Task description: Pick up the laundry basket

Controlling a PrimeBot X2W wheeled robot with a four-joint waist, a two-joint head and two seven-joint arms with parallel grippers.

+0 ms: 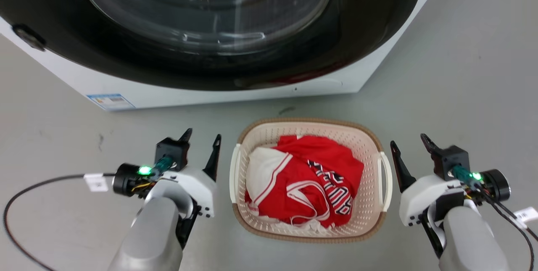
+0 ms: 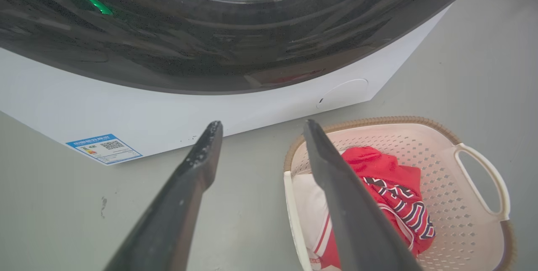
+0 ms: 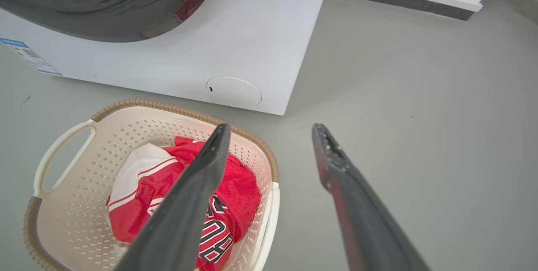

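The laundry basket [image 1: 269,134] lay between the two claws, equally near each. The left claw [image 1: 202,134] and right claw [image 1: 408,139] stood apart, empty, flanking its handled sides.

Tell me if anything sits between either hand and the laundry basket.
Nothing visible does. The open left hand and open right hand flank the laundry basket, with bare grey floor between each and its near side. The washing machine stands behind the basket, out of both paths.
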